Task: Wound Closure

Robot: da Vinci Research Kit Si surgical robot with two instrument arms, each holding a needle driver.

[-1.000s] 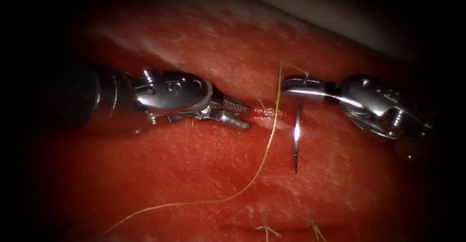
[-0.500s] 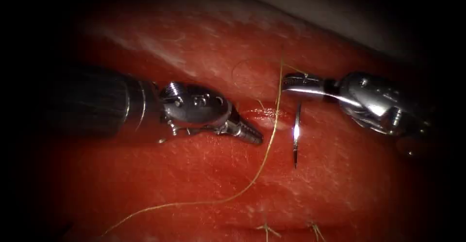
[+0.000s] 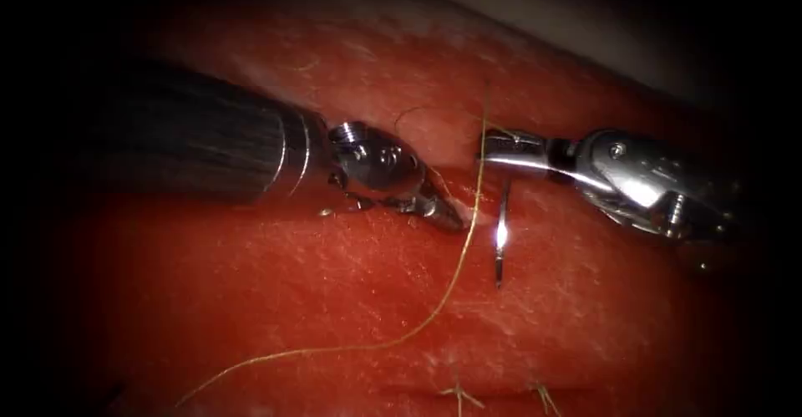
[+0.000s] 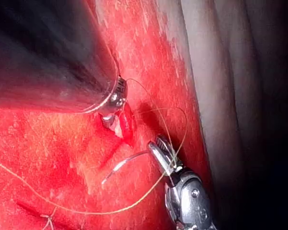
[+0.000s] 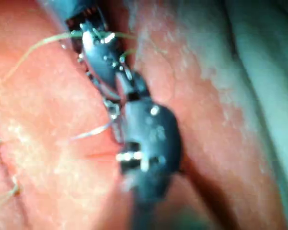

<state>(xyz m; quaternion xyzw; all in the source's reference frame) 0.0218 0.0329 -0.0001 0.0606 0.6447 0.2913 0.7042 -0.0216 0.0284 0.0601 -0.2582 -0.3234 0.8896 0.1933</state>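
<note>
Since a second ago the left tool [image 3: 447, 216] has advanced toward three o'clock, its clenched jaws now pressing the tissue [image 3: 334, 300] at the cut [image 3: 451, 185]. The right tool [image 3: 493, 151] grips the needle [image 3: 500, 233] near its thread [image 3: 434, 308] end; the needle hangs free, right of the cut.

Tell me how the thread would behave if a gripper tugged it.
The thread probably handles as floppy: it lies in a loose curve across the tissue. It looks fine and light, so likely trails easily. One stretch runs near the right gripper holding the needle, so a tug might disturb it.
</note>
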